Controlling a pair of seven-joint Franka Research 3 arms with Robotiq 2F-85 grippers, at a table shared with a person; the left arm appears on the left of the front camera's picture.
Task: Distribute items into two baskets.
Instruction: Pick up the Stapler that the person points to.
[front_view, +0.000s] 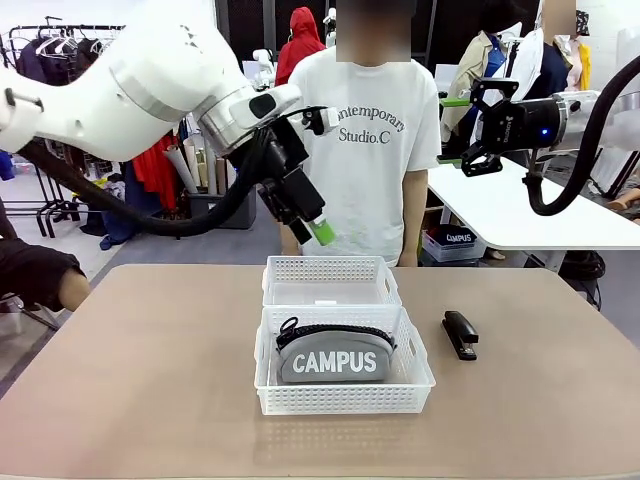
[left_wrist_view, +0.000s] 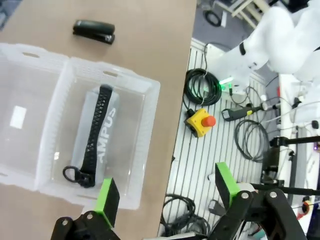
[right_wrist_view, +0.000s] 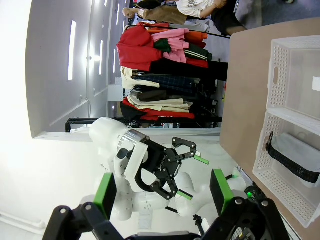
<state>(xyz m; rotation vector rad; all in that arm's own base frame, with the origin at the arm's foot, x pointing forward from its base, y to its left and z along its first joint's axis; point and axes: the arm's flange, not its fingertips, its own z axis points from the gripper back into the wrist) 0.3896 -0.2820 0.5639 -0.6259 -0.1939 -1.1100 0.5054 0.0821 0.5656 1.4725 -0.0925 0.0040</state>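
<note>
Your stock at this moment, item by item.

1. Bench (front_view: 150, 380): tan top, carrying every item below. A person (front_view: 370, 170) in a white printed T-shirt stands at its far edge, facing you.

2. Near basket (front_view: 345, 400): white, lattice walls, at the middle of the bench on your side. It holds the pouch.

3. Far basket (front_view: 330, 268): the same make, set against the near basket's far wall so that the two touch. A small white label lies on its floor.

4. Pouch (front_view: 335, 358): grey fabric with white "CAMPUS" lettering facing you. It lies inside the near basket with the black zipper uppermost and the pull ring at its left end.

5. Stapler (front_view: 460, 334): black and closed, lying flat on the bare bench. It sits just right of the near basket, clear of its wall and outside both baskets.

6. Left claw (front_view: 310, 225): you see it raised above the far basket and tilted down towards it. In the left wrist view its green pads stand wide apart with nothing between them, looking down on the pouch and the bench edge.

7. Right claw (front_view: 462, 130): held high at the right, well off the bench top and level with the person's shoulder. Its fingers are spread and grip nothing.
</note>
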